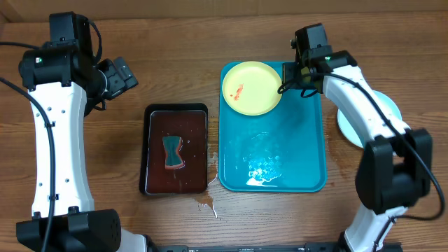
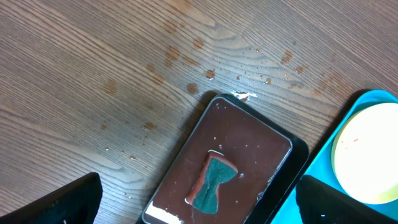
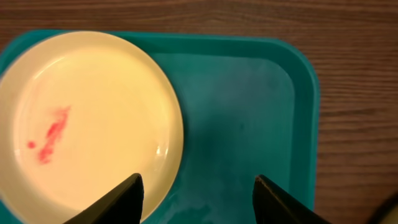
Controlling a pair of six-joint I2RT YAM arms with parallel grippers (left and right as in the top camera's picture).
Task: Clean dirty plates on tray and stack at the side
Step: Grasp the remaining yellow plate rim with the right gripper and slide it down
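**Pale yellow plate point(image 1: 252, 87), red-smeared, sitting in tray point(image 1: 308, 140) corner**

The round, smooth plastic plate is lying flat in a far corner of the turquoise, rounded-corner tray. The tray's long axis is running front to back on the wood-grain worktop point(image 1: 175, 42), and its floor is glistening wet. The right pincer point(image 3: 198, 186) is hovering released at the plate rim. The left pincer point(image 1: 129, 75) is standing released.

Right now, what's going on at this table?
A two-armed robot is cleaning plates. Its right gripper hangs open over the turquoise tray, beside a yellow plate with a red smear. The left gripper hovers open near a black tray with a wet brown floor holding a sponge. A pale plate lies aside.
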